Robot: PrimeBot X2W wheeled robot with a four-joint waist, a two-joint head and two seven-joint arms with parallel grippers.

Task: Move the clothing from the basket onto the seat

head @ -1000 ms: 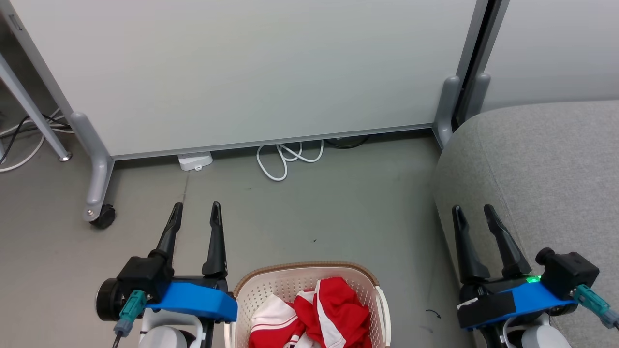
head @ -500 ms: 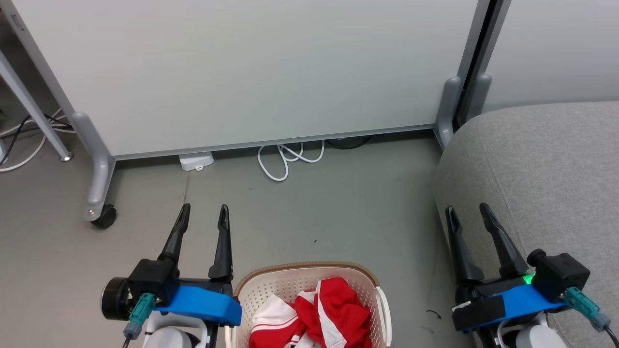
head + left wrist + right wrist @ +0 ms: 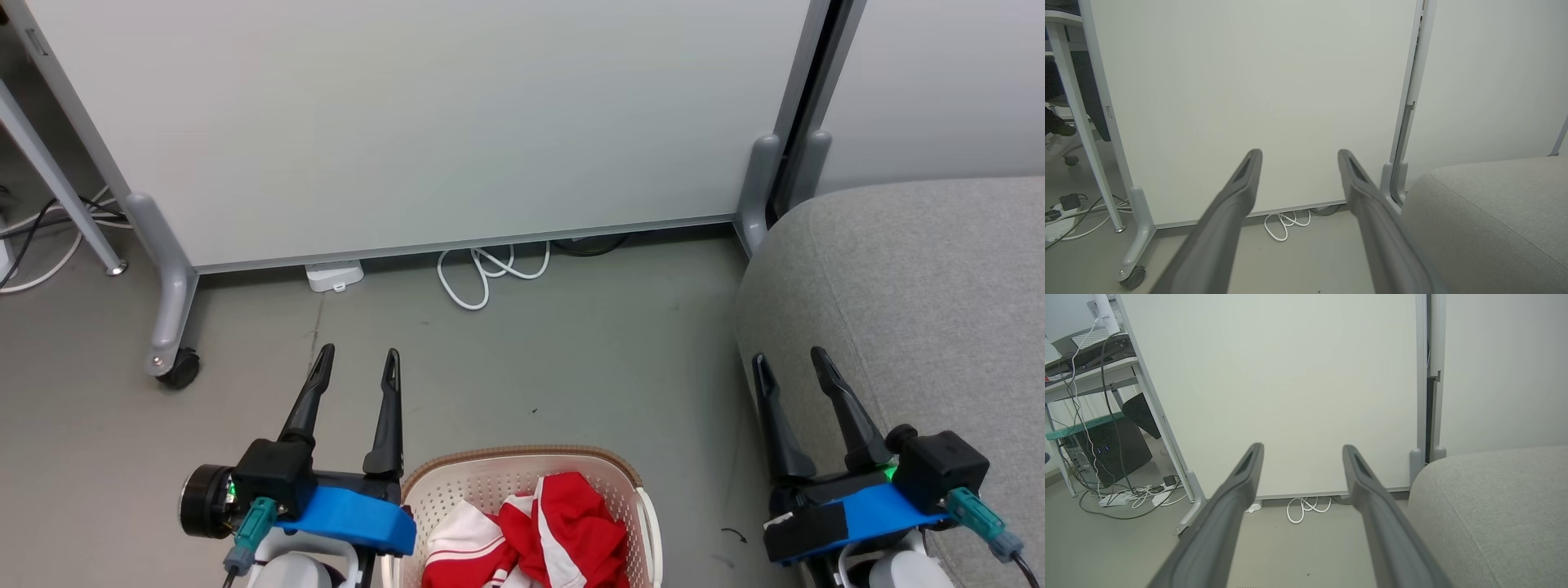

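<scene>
Two grippers, both spread wide and empty. Lower left of head view: left gripper [image 3: 359, 353], fingers pointing up-frame over bare floor [image 3: 588, 359], its blue mount just beside the basket [image 3: 522, 455] rim. Bottom centre: basket, cut off by the frame edge, clothing [image 3: 571, 531] heaped inside, red with white stripes; none moved yet. Upper centre: white cable [image 3: 482, 278] coiled at the foot of the partition [image 3: 424, 122], well apart from the work. Lower right: right gripper [image 3: 788, 355], overlapping the seat [image 3: 922, 278] edge in frame; contact cannot be told. Seat takes the right side of frame, no cloth on it.

Risks, judged: thin shiny cloth may slip from a shallow pinch. A fingertip may snag a perforation or the rim and drag or tip the light basket. The heap may come up tangled, one piece trailing to the floor. Right arm may brush the seat on the swing.

Writing: none legible.
</scene>
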